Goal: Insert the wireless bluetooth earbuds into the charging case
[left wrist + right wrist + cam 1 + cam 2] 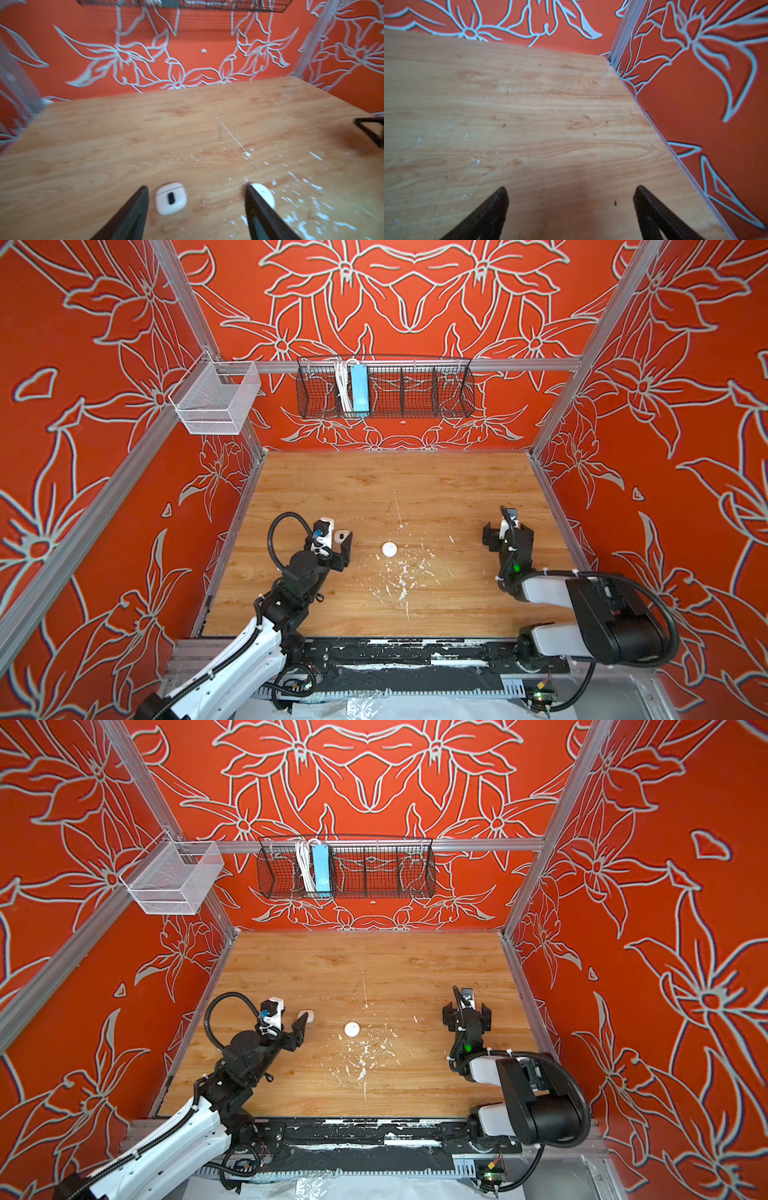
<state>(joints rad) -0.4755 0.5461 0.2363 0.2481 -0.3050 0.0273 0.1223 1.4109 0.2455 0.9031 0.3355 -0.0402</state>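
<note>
Wood surface (415, 489), paint-flecked: charging case (389, 549) at middle, seemingly closed. Left pincer (195, 187) jaws apart, cream case (170, 198) between them, ungripped. Right pincer (571, 189) spread wide, empty, at right.

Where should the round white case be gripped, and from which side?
I would grip the round white case across its rim, on two opposite edges, coming down from above: it lies flat and closed on the table, with room all round.
</note>
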